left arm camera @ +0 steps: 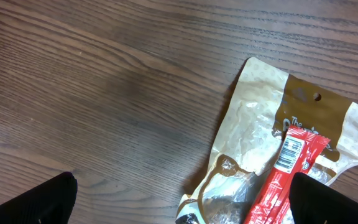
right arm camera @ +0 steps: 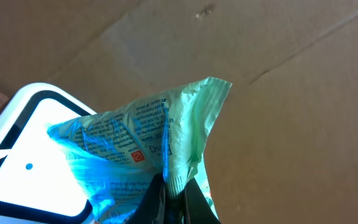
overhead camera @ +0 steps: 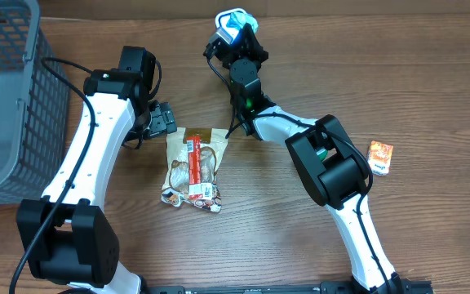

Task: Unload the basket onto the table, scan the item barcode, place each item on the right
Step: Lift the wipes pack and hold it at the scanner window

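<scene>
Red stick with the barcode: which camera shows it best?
Left wrist view. The red stick is close up there, its barcode clear, lying on the tan pouch, though its lower end is cut off. Overhead shows the whole stick, but small. The right wrist view does not show it at all.

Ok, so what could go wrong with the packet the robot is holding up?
The right hand pinches only an edge of the crinkly packet, so it might slip out. The packet is crumpled in front of the white scanner, so its barcode may be folded away and not read.
</scene>
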